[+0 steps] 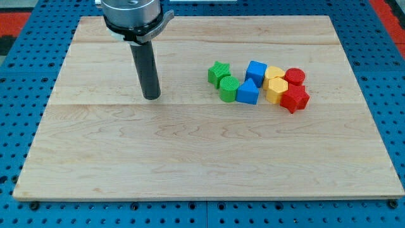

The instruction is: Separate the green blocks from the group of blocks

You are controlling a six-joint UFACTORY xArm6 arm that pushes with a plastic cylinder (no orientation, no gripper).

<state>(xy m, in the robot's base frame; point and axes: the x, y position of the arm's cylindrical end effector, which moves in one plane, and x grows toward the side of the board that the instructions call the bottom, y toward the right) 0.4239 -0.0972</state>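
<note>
A green star block and a green round block sit at the left end of a cluster right of the board's middle. The green round block touches a blue triangular block. A blue cube lies behind it. To the right are two yellow blocks, a red round block and a red star block. My tip rests on the wooden board, well to the view's left of the green blocks, touching none.
The board lies on a blue perforated table. The arm's grey mount hangs over the board's top edge at upper left.
</note>
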